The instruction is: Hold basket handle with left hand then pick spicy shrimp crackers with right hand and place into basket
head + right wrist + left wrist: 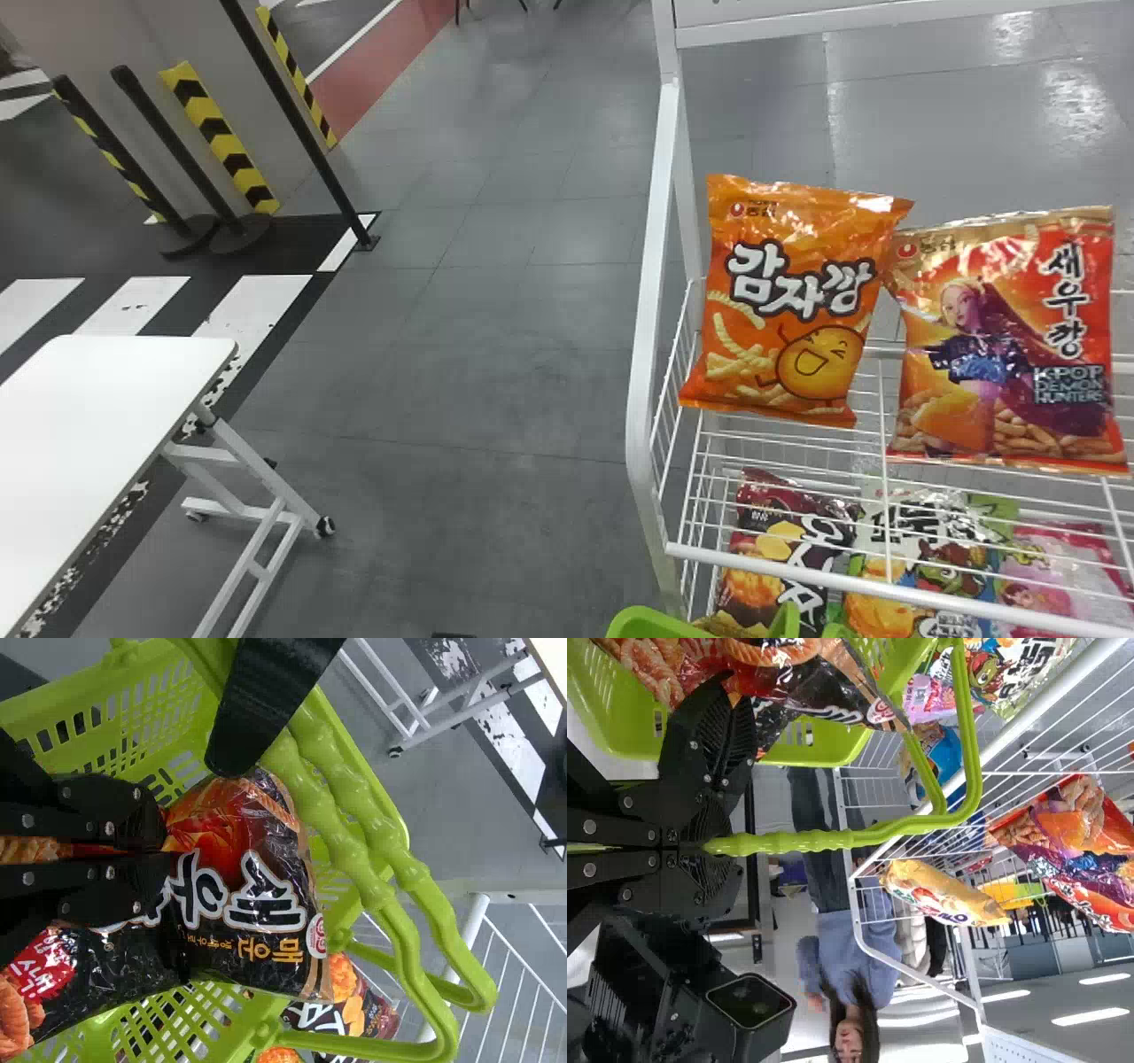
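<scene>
The green basket [651, 622] shows at the bottom edge of the head view. My left gripper [704, 849] is shut on its bumpy green handle [806, 842] in the left wrist view. In the right wrist view, my right gripper [164, 846] pinches a black and red bag of spicy shrimp crackers [235, 895], which lies across the opening of the basket [115, 704], beside the handle [354, 819]. How deep the bag sits cannot be told. The bag [824, 691] also appears near the handle in the left wrist view.
A white wire rack [660, 266] stands at the right, with an orange snack bag [793, 301] and a red one [1005, 341] on its upper shelf and several bags below. A white table [97, 416] stands at the left, and a person is in the background.
</scene>
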Controlling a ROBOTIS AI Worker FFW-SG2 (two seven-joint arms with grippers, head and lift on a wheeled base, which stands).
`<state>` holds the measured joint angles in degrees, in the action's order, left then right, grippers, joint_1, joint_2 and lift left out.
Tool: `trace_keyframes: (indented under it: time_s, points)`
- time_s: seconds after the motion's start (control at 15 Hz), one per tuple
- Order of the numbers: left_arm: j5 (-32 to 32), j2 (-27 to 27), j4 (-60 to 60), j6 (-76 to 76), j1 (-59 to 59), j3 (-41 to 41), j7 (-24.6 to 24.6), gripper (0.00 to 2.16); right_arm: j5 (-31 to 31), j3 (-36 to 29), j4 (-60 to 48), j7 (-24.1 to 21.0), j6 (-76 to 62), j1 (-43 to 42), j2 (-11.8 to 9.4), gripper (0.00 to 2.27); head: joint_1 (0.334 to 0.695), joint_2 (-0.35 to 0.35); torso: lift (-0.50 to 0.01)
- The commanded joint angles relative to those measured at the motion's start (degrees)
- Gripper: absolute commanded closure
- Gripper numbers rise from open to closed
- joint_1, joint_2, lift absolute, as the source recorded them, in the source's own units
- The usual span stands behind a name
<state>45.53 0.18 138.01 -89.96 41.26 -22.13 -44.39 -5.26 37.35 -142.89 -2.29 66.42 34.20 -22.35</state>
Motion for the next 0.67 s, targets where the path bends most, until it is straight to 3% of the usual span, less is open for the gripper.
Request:
trace_keyframes:
  time_s: [0.0,0.2,0.27,0.6]
  points:
    - [0.00,-0.32,-0.02,-0.07,0.05,-0.02,0.00,1.89,1.31,0.00,0.33,-0.44,0.16,-0.10,-0.32,0.00,0.695,0.350,-0.037]
    - [0.00,-0.32,-0.20,-0.07,0.05,-0.02,0.09,1.89,1.83,-3.07,-0.02,-1.49,-1.42,0.42,-0.59,0.03,0.695,0.303,-0.037]
    - [0.00,-0.32,-0.29,-0.07,0.05,-0.02,0.09,1.89,0.25,-5.36,-0.46,-1.49,-3.00,1.22,-0.59,0.04,0.695,0.248,-0.037]
    - [0.00,-0.32,-0.37,-0.07,0.05,-0.28,0.09,1.89,-7.40,-17.22,-6.17,1.14,-5.46,6.14,-0.50,0.06,0.695,0.129,-0.037]
